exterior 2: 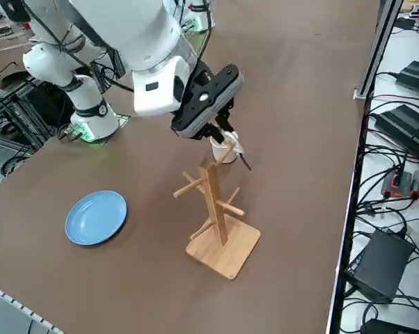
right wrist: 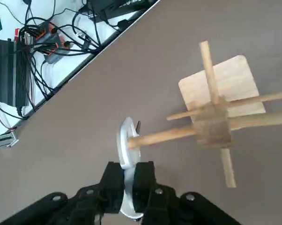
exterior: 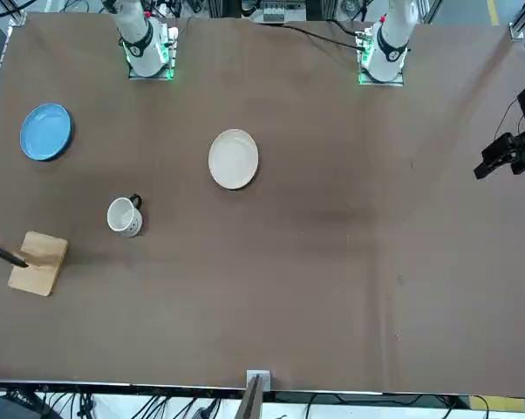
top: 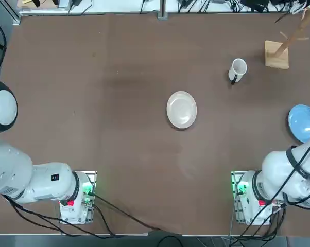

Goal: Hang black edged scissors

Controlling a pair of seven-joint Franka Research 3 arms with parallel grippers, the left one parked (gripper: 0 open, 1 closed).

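Scissors (right wrist: 127, 162) with pale handles sit grasped between the closed fingers of the right end effector (right wrist: 129, 169), up beside the wooden stand (right wrist: 214, 123), one handle loop at a peg's tip; whether the peg enters it, I cannot tell. On the tabletop (top: 129, 154), left of the stand, are the mug (top: 239, 67) and, farther left, the white plate (top: 181, 109); the blue plate (top: 304, 123) lies robot-side of it.
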